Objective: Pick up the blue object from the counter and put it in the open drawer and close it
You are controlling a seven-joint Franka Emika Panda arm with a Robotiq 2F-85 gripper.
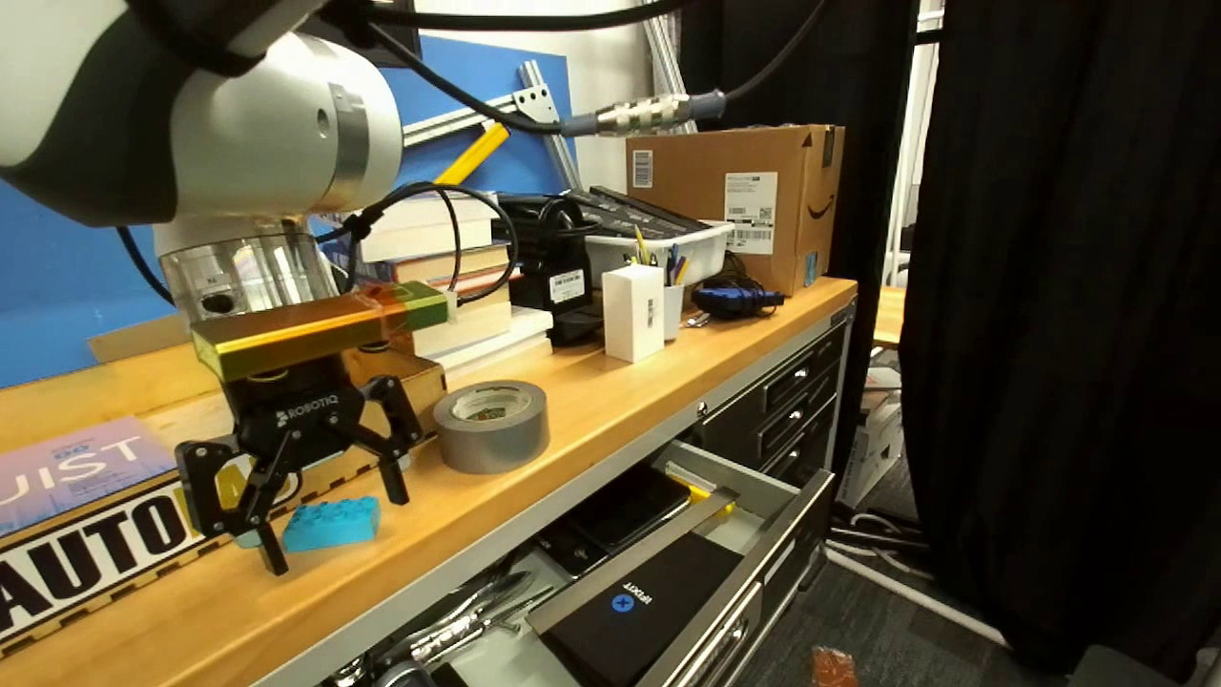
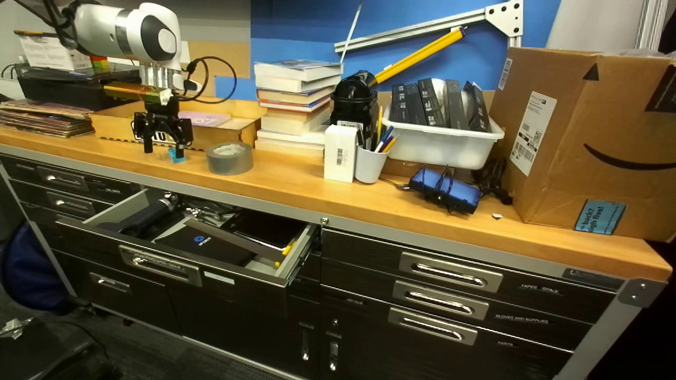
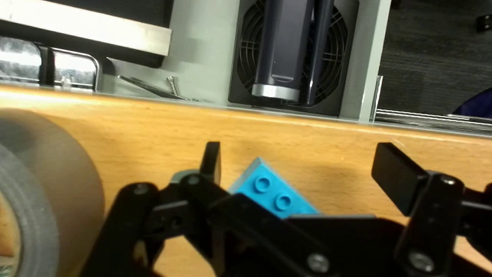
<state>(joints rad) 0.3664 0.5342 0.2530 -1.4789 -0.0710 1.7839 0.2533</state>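
Note:
The blue object, a light-blue studded brick [image 1: 334,524], lies on the wooden counter [image 1: 591,405]. It also shows in an exterior view [image 2: 172,155], partly behind a finger, and in the wrist view [image 3: 265,188], where the gripper hides its lower part. My gripper [image 1: 337,527] is open, pointing down, with its fingers spread over the brick. In the wrist view the gripper [image 3: 303,169] has the brick nearer its left finger, turned at an angle, not gripped. The dark-grey drawer [image 2: 95,237] is pulled open below the counter; its inside shows in the wrist view [image 3: 203,38].
A grey tape roll [image 1: 491,444] stands close beside the gripper. The wooden AUTOLAB tray [image 1: 105,544] is behind the brick. A white box [image 1: 634,315] and stacked books [image 2: 296,105] stand farther along. The drawer holds a black iFixit case [image 1: 658,592] and tools.

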